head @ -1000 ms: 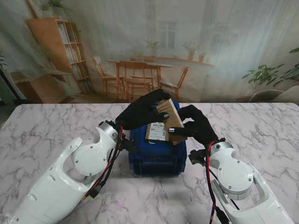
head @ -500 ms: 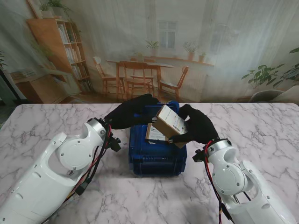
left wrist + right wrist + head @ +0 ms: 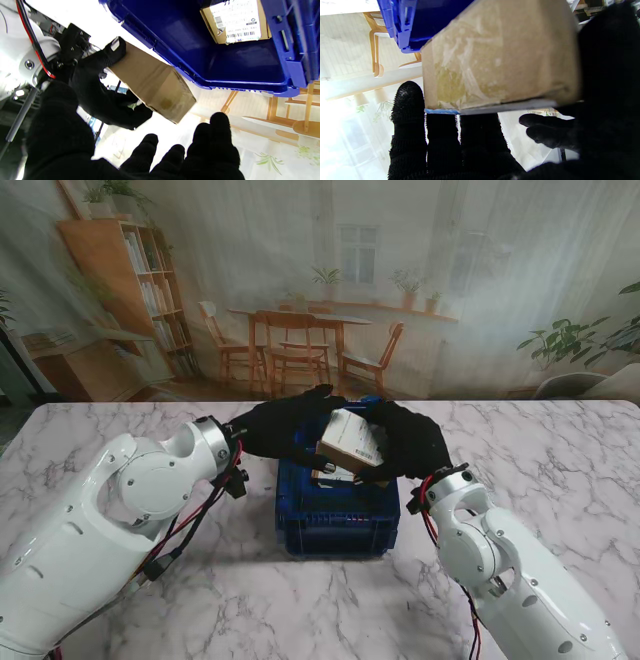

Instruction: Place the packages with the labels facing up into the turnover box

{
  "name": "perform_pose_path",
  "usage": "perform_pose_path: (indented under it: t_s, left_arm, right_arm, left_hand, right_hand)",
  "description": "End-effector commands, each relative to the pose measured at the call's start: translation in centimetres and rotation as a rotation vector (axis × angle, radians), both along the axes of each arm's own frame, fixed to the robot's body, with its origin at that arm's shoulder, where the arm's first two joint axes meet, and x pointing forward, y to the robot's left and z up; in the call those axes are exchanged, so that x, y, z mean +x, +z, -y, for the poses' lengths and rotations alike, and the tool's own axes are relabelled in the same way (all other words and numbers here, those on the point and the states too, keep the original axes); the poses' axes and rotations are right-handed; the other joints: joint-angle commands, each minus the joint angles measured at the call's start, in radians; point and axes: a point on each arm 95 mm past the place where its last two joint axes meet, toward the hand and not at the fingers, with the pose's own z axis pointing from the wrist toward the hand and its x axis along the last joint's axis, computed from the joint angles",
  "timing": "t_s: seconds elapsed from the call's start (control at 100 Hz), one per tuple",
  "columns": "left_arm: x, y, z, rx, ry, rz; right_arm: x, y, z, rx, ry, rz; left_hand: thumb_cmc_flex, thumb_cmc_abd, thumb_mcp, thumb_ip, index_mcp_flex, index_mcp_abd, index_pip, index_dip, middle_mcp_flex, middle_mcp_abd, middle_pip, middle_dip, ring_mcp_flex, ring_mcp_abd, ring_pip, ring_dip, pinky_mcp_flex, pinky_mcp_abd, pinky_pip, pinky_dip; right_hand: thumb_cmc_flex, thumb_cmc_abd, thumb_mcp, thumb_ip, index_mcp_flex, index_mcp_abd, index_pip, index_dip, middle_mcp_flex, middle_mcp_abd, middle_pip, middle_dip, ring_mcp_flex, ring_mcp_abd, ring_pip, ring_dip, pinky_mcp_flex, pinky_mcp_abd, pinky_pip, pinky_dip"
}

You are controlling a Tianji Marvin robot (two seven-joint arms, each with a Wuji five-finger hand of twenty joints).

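Observation:
The blue turnover box (image 3: 338,518) stands mid-table between my arms. My right hand (image 3: 410,443) is shut on a brown cardboard package (image 3: 349,437), held tilted over the box with its white label up. In the right wrist view the package (image 3: 500,57) fills the frame above my right hand (image 3: 450,145), with the box (image 3: 402,22) beyond it. My left hand (image 3: 282,427) hovers at the package's left side, fingers spread. The left wrist view shows my left hand (image 3: 150,160) apart from the held package (image 3: 155,85). A second package (image 3: 235,22) lies label-up inside the box (image 3: 175,37).
The marble table (image 3: 560,460) stretches to both sides of the box. A printed backdrop of a room (image 3: 330,290) stands along the table's far edge. Both white forearms flank the box closely.
My left hand stayed open and moved down a little beside the package. My right hand turned the package label-up and carried it left over the box.

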Motion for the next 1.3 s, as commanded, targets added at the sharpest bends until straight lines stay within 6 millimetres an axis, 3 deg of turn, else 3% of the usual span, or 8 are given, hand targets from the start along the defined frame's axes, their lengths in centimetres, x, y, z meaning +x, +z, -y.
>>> perform_pose_path:
  t_s: [0.0, 0.22, 0.33, 0.4, 0.56, 0.82, 1.04, 1.29]
  left_arm:
    - [0.3, 0.2, 0.2, 0.041, -0.018, -0.012]
    - [0.9, -0.1, 1.4, 0.152, -0.023, 0.015]
    - [1.3, -0.3, 2.1, 0.182, -0.019, 0.017]
    - [1.5, -0.4, 2.5, 0.191, -0.010, 0.017]
    - [1.8, -0.4, 3.1, 0.238, -0.015, 0.015]
    - [2.4, -0.8, 3.6, 0.301, -0.021, 0.002]
    - [3.1, -1.6, 3.6, 0.326, -0.008, -0.013]
    - [3.3, -2.2, 3.9, 0.307, -0.006, -0.024]
  right_arm:
    - [0.3, 0.1, -0.3, -0.021, -0.009, 0.009]
    - [0.6, -0.1, -1.1, -0.032, -0.017, -0.001]
    - [0.6, -0.1, -1.4, -0.037, -0.013, 0.002]
    - [0.6, -0.2, -1.7, -0.037, -0.005, -0.001]
    - [0.4, -0.2, -2.2, -0.049, 0.011, 0.005]
    - [0.1, -0.1, -2.8, -0.043, 0.027, 0.009]
    - [-0.1, 0.0, -3.2, -0.032, 0.037, 0.011]
    - [-0.2, 0.0, -3.7, -0.025, 0.050, 0.011]
  left_hand:
    - [-0.017, -0.039, -0.012, -0.028, -0.057, -0.006, 0.005, -0.002, -0.064, -0.007, -0.018, -0.024, -0.032, 0.027, -0.035, -0.029, -0.014, -0.041, -0.040, -0.026]
    - [0.008, -0.067, -0.007, -0.028, -0.067, 0.045, 0.021, 0.024, -0.057, -0.003, -0.012, -0.015, -0.022, 0.007, -0.020, -0.037, -0.001, -0.058, -0.042, -0.026]
    - [0.024, -0.073, -0.003, -0.026, -0.104, 0.035, 0.007, 0.028, -0.065, -0.009, -0.010, -0.005, -0.013, 0.002, -0.011, -0.033, 0.005, -0.065, -0.033, -0.021]
    - [0.033, -0.074, -0.004, -0.023, -0.097, 0.016, -0.040, -0.032, -0.070, -0.012, -0.017, -0.001, -0.010, 0.007, -0.005, -0.027, 0.005, -0.064, -0.024, -0.015]
    - [0.051, -0.084, 0.001, -0.019, -0.093, 0.024, -0.025, -0.035, -0.066, -0.010, -0.013, -0.001, 0.002, 0.003, 0.001, -0.022, 0.014, -0.066, -0.013, -0.010]
    - [0.078, -0.090, 0.010, -0.004, -0.059, 0.043, 0.061, 0.105, -0.007, -0.023, 0.014, 0.088, 0.016, -0.014, 0.016, 0.008, 0.015, -0.077, 0.006, -0.002]
    - [0.085, -0.083, 0.027, 0.006, -0.034, 0.056, 0.053, 0.131, 0.067, -0.029, 0.048, 0.170, 0.041, -0.029, 0.041, 0.049, 0.026, -0.091, 0.042, 0.015]
    - [0.127, -0.038, 0.038, 0.008, 0.025, 0.003, 0.104, 0.194, 0.133, -0.057, 0.084, 0.283, 0.084, -0.041, 0.086, 0.135, 0.051, -0.102, 0.106, 0.054]
  right_hand:
    - [0.233, 0.168, 0.478, 0.090, 0.126, -0.556, 0.369, 0.078, 0.047, -0.096, 0.128, 0.057, 0.125, -0.146, 0.271, 0.039, 0.011, -0.035, 0.024, -0.001]
    - [0.228, 0.174, 0.469, 0.097, 0.111, -0.514, 0.363, 0.058, 0.039, -0.089, 0.125, 0.055, 0.124, -0.147, 0.281, 0.044, 0.010, -0.029, 0.033, 0.000]
    - [0.229, 0.173, 0.468, 0.098, 0.108, -0.507, 0.363, 0.052, 0.040, -0.088, 0.127, 0.054, 0.130, -0.150, 0.288, 0.044, 0.016, -0.030, 0.038, 0.001]
    - [0.231, 0.173, 0.470, 0.099, 0.108, -0.506, 0.364, 0.049, 0.040, -0.087, 0.128, 0.053, 0.133, -0.152, 0.297, 0.047, 0.023, -0.031, 0.045, 0.003]
    - [0.231, 0.174, 0.472, 0.098, 0.107, -0.496, 0.364, 0.043, 0.041, -0.084, 0.130, 0.052, 0.136, -0.155, 0.308, 0.047, 0.029, -0.032, 0.051, 0.004]
    - [0.232, 0.179, 0.473, 0.098, 0.103, -0.484, 0.365, 0.034, 0.036, -0.079, 0.130, 0.049, 0.137, -0.158, 0.318, 0.044, 0.037, -0.033, 0.056, 0.003]
    - [0.230, 0.184, 0.472, 0.098, 0.096, -0.474, 0.365, 0.028, 0.029, -0.075, 0.130, 0.046, 0.137, -0.159, 0.323, 0.043, 0.042, -0.033, 0.059, 0.003]
    - [0.224, 0.191, 0.468, 0.101, 0.087, -0.465, 0.364, 0.021, 0.017, -0.071, 0.130, 0.042, 0.130, -0.159, 0.327, 0.043, 0.043, -0.035, 0.060, 0.001]
